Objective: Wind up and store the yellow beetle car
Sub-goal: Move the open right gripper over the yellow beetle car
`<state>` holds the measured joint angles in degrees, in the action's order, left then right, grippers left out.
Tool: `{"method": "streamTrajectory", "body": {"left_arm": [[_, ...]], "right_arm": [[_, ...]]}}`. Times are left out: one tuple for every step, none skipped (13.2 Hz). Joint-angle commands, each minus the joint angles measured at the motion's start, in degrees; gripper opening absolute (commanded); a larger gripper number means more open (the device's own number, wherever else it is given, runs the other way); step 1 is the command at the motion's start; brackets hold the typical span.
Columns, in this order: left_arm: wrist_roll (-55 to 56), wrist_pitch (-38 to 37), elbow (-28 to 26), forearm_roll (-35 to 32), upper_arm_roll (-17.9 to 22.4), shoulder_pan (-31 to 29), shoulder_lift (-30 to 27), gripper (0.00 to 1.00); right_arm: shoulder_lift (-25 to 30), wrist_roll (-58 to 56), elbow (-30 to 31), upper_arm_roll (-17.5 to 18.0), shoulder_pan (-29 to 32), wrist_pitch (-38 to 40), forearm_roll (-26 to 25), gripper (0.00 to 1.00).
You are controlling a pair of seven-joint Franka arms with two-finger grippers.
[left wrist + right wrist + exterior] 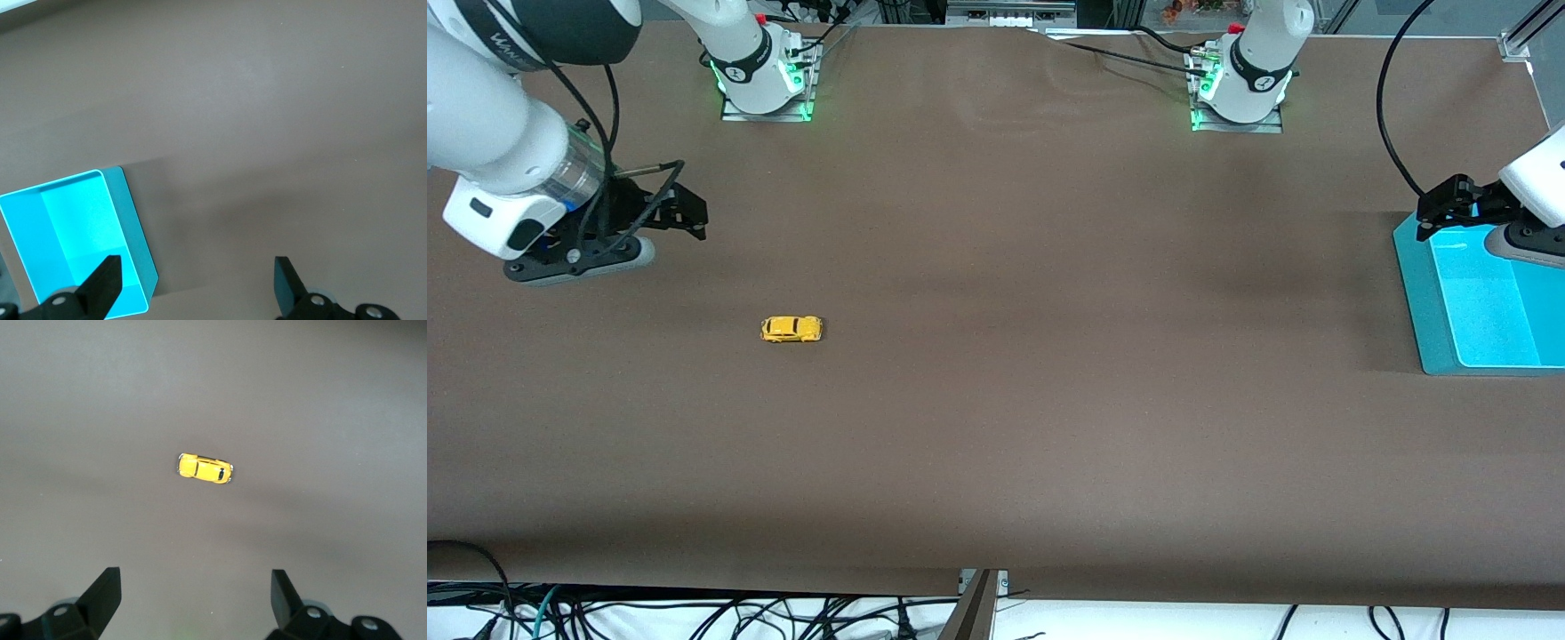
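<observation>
Your first job here looks like the pick-up, so bring the right end effector (pixel 680 212) down over the yellow beetle car (pixel 791 329) and square the fingers across the car's narrow width, not along its length; it is a tiny, rounded body, and a grip on the sloping roof or bonnet will likely squirt it out, so aim low on the flanks, just above the wheels, and close gently. Settle the height before you close, because fingertips scraping the bench (pixel 1049 427) could nudge the car away. Right now the right end effector is spread wide and has hold of nothing; it hangs over the bench at the right arm's end. In the front view the car sits on its wheels on the bare bench at about 4 o'clock from that end effector, clearly apart from it, lying lengthwise along the bench. In the right wrist view the car (pixel 205 469) lies ahead of the open fingers (pixel 107 590), roughly centred between them. The left end effector (pixel 1440 209) waits, also wide open and empty, over the edge of the blue bin (pixel 1427 302) at the left arm's end, well apart from the car.
</observation>
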<state>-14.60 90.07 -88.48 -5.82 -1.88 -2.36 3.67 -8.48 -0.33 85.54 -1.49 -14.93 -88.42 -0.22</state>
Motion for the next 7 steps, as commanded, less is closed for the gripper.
{"method": "streamTrajectory", "body": {"left_arm": [[0.5, 0.9, -1.1, 1.2, 0.8, 0.1, -1.5, 1.00], [0.5, 0.9, -1.2, 1.2, 0.8, 0.1, -1.7, 1.00], [0.5, 0.9, -1.3, 1.2, 0.8, 0.0, -2.0, 1.00], [0.4, 0.9, -1.9, 1.2, 0.8, -0.5, -2.4, 1.00], [0.2, 0.9, -2.9, 1.2, 0.8, -1.0, -3.4, 1.00], [-0.2, 0.9, -3.7, 1.2, 0.7, -1.1, -4.4, 1.00], [-0.4, 0.8, -3.9, 1.2, 0.7, -1.8, -5.0, 1.00]], "right_arm": [[0.0, -2.9, 0.1, -0.3, -2.6, 1.7, 0.0, 0.99], [-1.2, -8.5, 0.1, -0.3, -3.3, 1.7, -0.1, 0.99], [-2.7, -15.9, 0.1, -0.3, -3.8, 1.5, -0.4, 0.99], [-4.1, -21.8, 0.1, -0.3, -4.1, 1.1, -0.6, 0.99], [-4.9, -26.3, 0.1, -0.3, -4.3, 0.5, -1.4, 0.99], [-5.7, -30.2, 0.2, -0.3, -4.4, 0.4, -2.1, 0.99], [-6.4, -33.8, 0.7, -0.3, -4.6, -0.7, -2.2, 0.99]]}}
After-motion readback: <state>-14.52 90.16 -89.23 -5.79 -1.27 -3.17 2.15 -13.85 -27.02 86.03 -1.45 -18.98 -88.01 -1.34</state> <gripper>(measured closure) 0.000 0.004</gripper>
